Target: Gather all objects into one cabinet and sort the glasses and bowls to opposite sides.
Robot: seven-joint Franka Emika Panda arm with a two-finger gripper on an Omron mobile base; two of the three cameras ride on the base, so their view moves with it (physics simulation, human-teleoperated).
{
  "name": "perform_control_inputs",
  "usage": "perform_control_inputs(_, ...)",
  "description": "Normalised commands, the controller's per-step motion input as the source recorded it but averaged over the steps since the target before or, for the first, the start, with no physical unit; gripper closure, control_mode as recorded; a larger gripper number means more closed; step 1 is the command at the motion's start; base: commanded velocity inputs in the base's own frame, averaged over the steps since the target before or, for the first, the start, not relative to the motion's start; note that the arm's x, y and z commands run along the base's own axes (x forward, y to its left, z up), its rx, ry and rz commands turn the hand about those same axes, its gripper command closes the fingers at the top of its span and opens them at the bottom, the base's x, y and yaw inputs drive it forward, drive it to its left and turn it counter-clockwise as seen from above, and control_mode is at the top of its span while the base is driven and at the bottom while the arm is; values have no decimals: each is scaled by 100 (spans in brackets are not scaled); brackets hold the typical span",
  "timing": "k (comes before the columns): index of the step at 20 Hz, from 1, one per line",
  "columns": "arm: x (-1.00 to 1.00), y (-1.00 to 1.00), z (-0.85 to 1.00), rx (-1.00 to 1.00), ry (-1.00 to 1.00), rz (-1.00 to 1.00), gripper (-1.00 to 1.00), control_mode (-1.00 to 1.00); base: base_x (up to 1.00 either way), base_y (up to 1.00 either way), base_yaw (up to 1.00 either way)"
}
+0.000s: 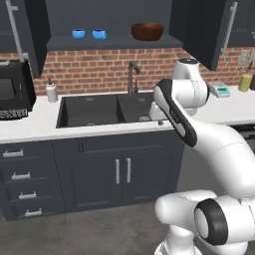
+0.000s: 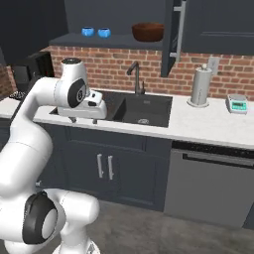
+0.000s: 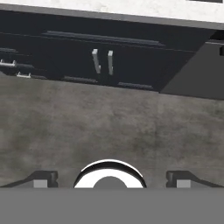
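Note:
The dark slate cabinet point(image 1: 114, 43) above the sink stands open, its doors swung out to both sides. Two small blue cups point(image 1: 78, 33) point(image 1: 99, 34) sit on the left of its shelf, and the brown bowl point(image 1: 147, 31) sits to their right. The right base view gives the same cups point(image 2: 88, 31) point(image 2: 104, 32) and bowl point(image 2: 148, 31). The glasses are the two blue cups. My gripper point(image 2: 85, 120) hangs in front of the sink's counter edge, pointing down, far below the shelf. In the hand view the gripper point(image 3: 111, 180) is open, fingertips wide apart with only floor between them.
A black sink point(image 1: 99, 110) with a faucet point(image 1: 132, 74) lies under the cabinet. A black appliance point(image 1: 15, 92) and a soap dispenser point(image 1: 51, 92) stand to its left. A paper towel roll point(image 2: 200, 87) and a scale point(image 2: 237, 104) stand to its right, above a dishwasher point(image 2: 213, 183).

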Motion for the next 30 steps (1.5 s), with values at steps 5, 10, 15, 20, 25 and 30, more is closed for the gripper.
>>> perform_control_inputs(5, 0, 0, 0, 0, 0, 0, -100, 100, -63, -4, 3)
perform_control_inputs(10, 0, 0, 0, 0, 0, 0, -100, 100, -12, 0, -47)
perform_control_inputs(15, 0, 0, 0, 0, 0, 0, -100, 100, 0, 0, -89)
perform_control_inputs(20, 0, 0, 0, 0, 0, 0, -100, 100, 0, 0, -94)
perform_control_inputs(25, 0, 0, 0, 0, 0, 0, -100, 100, 0, 0, -93)
perform_control_inputs(30, 0, 0, 0, 0, 0, 0, -100, 100, 4, 0, -91)
